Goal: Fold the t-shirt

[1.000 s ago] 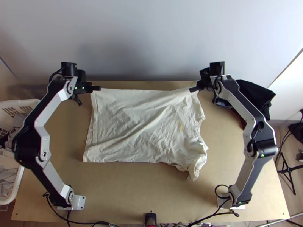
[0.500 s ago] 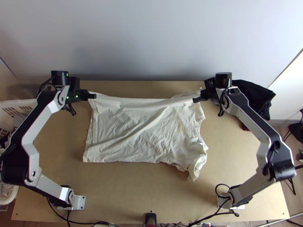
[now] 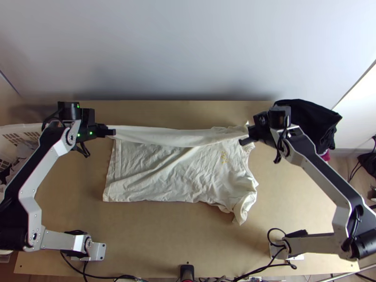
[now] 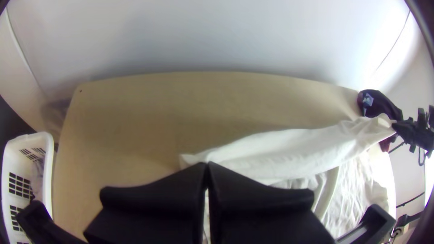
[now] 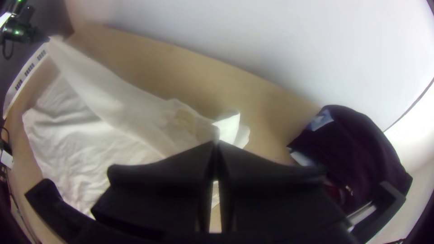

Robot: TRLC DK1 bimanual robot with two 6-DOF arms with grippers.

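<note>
- Since the earlier frames, the left gripper (image 3: pixel 113 132) and the right gripper (image 3: pixel 243 141) have been drawn toward the table's near edge, and the far side of the cream short-sleeved cloth t-shirt (image 3: pixel 176 181) has been brought with them; its near part has been left lying in place.
- The t-shirt is spread on the light wooden table (image 3: pixel 164 239), with its far side lifted and stretched between the grippers.
- Both pairs of fingers are closed on cloth: the left at the hem end, the right near the shoulder end (some loose cloth is bunched there).
- A lengthwise fold seems to be under way; both ends should be moved evenly, with the span kept taut but not pulled.
- The held edge is best laid along the near edge before being released, lest the slanting crease be trapped.
</note>
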